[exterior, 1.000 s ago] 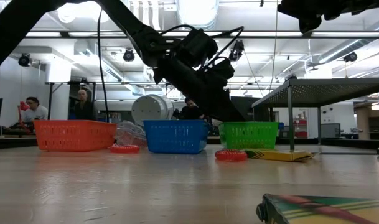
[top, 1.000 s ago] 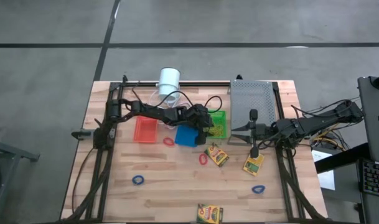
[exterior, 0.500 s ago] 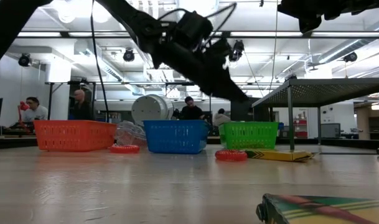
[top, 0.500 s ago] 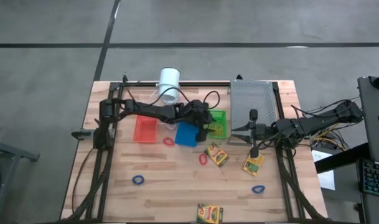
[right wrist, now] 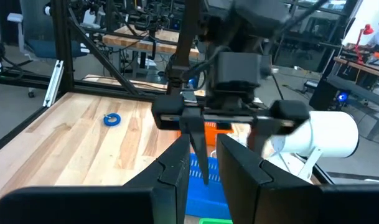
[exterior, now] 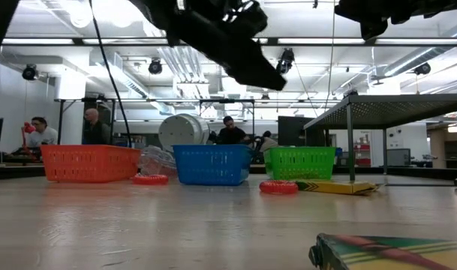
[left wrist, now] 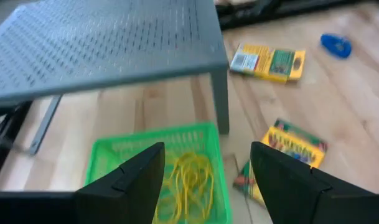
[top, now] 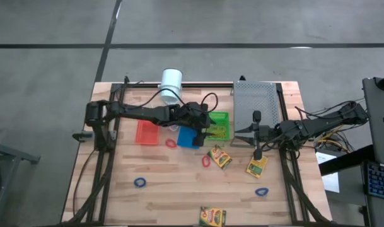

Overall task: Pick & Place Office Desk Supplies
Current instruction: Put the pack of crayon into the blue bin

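Even overhead light, glare from ceiling lamps (exterior: 100, 15) in the low view, left wrist view motion-blurred, soft shadows

Grey concrete floor (top: 255, 22); seemingly workbenches (right wrist: 133, 40) behind.

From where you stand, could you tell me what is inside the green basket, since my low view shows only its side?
Observer: Yellow rubber bands lie tangled inside the green basket.
Operator: Thank you; where is the left gripper?
Observer: The left gripper hovers over that basket, open and empty.
Operator: And the right one?
Observer: The right gripper hangs by the grey tray's corner, beside the green basket.
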{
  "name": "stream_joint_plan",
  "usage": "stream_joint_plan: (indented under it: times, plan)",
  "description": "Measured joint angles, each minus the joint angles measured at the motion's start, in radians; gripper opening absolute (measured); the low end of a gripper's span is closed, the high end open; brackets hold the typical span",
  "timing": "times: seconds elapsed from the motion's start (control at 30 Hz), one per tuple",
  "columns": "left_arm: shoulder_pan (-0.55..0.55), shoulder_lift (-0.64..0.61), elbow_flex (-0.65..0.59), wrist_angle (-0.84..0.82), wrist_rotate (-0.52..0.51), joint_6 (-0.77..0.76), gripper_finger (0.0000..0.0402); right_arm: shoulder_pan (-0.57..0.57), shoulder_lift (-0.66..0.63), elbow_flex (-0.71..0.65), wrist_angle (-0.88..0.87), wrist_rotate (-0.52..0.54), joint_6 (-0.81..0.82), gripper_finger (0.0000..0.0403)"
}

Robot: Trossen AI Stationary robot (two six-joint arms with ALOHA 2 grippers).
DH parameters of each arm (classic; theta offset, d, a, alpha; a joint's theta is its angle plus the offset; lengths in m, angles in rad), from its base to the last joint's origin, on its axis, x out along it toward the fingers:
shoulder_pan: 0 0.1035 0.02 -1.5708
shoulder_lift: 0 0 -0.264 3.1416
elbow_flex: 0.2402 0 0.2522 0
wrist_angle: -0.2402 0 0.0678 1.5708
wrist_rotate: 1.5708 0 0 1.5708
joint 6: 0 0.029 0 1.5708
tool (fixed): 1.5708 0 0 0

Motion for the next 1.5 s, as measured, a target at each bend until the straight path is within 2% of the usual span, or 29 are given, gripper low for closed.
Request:
stream_joint_plan:
  times: [0.43,0.6,0.7,1.0,1.23,1.5]
  plan:
    - [-0.194,-0.267,-0.25,-0.022,-0.296,-0.094,0.0244,0.0,0.001,0.0,0.0,0.0,0.0,0.0075]
    - [-0.284,-0.338,-0.366,0.117,-0.427,-0.106,0.0244,0.0,0.001,0.0,0.0,0.0,0.0,0.0075]
    - [-0.321,-0.353,-0.393,0.161,-0.491,-0.109,0.0243,0.0,0.001,0.0,0.0,0.0,0.0,0.0075]
    - [-0.371,-0.319,-0.389,0.226,-0.556,-0.239,0.0243,0.0,0.0,0.0,0.0,0.0,0.0,0.0075]
    - [-0.42,-0.218,-0.329,0.243,-0.583,-0.298,0.0243,0.0,0.0,0.0,0.0,0.0,0.0,0.0075]
    - [-0.517,-0.043,-0.246,0.386,-0.763,-0.287,0.0243,0.0,0.0,0.0,0.0,0.0,0.0,0.0075]
